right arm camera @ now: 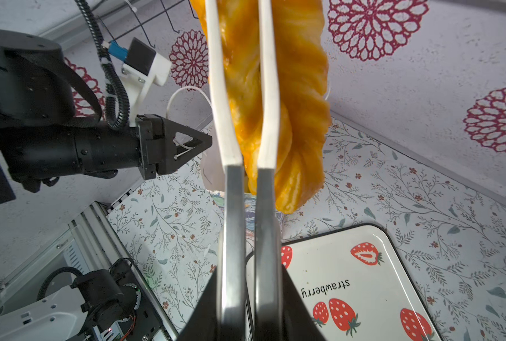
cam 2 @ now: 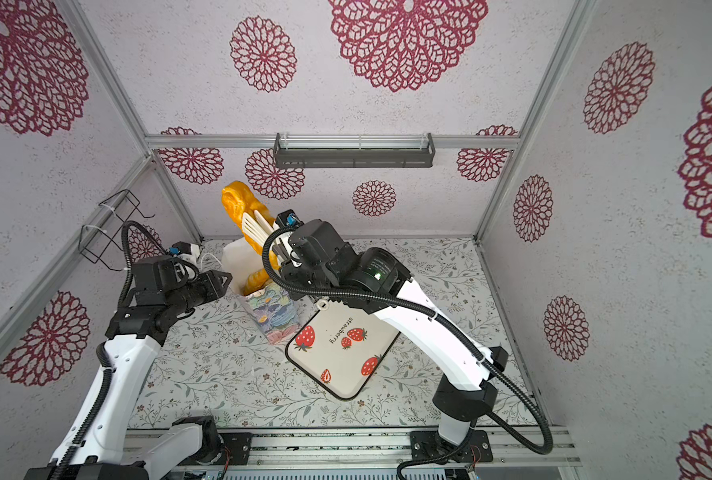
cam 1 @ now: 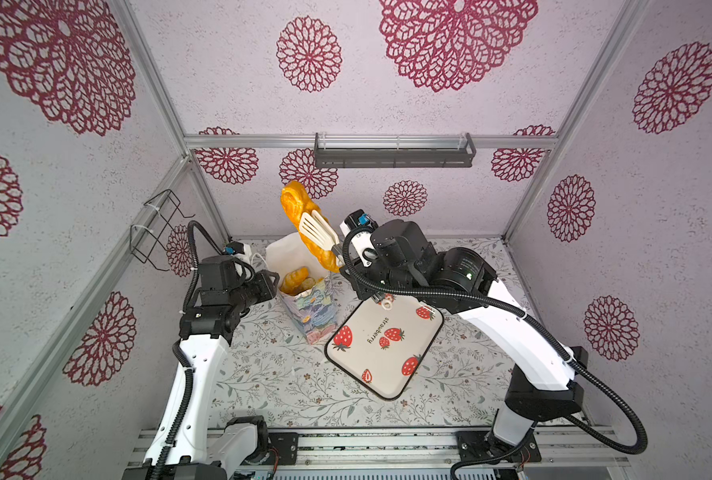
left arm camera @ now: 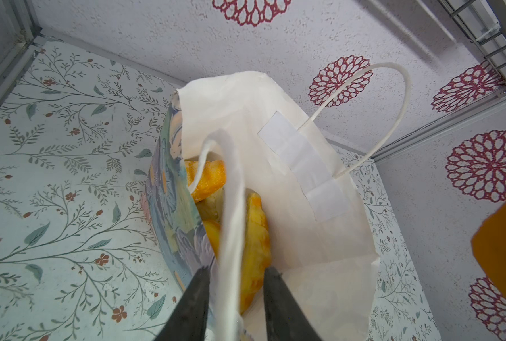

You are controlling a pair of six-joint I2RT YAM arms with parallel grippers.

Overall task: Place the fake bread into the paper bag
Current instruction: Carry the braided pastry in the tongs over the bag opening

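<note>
The floral-covered tabletop (cam 1: 262,382) carries two things close together: the strawberry-print tray (cam 1: 387,365), with no bread on the part that shows, and just beside its far corner the paper bag (cam 1: 312,311), standing upright with its mouth open.

The long twisted loaf (cam 1: 294,201) hangs in the air over the bag. It stands nearly upright, its lower end at the mouth and its upper end well above the rim. Being longer than the bag is wide, it probably has to go in end first, which would explain the steep angle.

The tongs (cam 1: 316,230) pinch the loaf between their white slotted heads. The right gripper (right arm camera: 250,283) is squeezed onto the tongs' steel arms, so it works the tool and does not touch the bread itself.

The left gripper (left arm camera: 234,274) sits at the bag's near rim, closed on a white cord handle (left arm camera: 231,206), apparently to steady the bag and hold the mouth wide.

Several small pastries (left arm camera: 254,230) already lie inside, so the loaf looks like the last piece.
</note>
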